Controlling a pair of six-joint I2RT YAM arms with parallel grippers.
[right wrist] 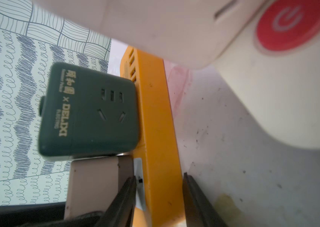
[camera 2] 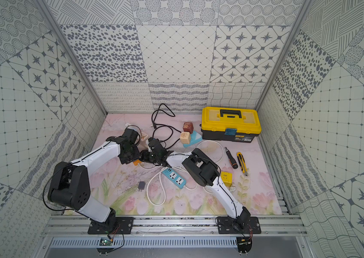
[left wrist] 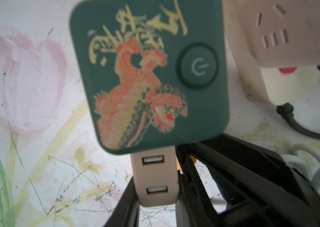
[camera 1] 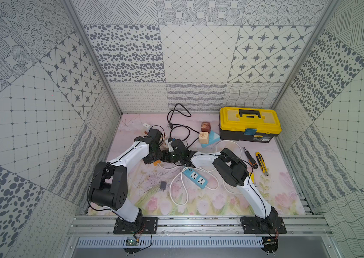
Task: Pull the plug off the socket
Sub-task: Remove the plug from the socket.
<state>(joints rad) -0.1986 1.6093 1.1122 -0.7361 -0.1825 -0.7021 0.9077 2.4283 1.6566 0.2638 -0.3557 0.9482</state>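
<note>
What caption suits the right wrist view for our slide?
Right gripper grips the orange power strip, a green DELIXI cube socket and pink adapter against it.

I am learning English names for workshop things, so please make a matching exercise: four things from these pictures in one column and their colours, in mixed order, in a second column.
Things:
1. toolbox
2. power strip
3. screwdriver
4. cube socket

Colours:
A. dark green, with a dragon picture
B. black, with an orange end
C. yellow lid, black base
D. light blue

Pairs: 1-C; 2-D; 3-B; 4-A
</note>
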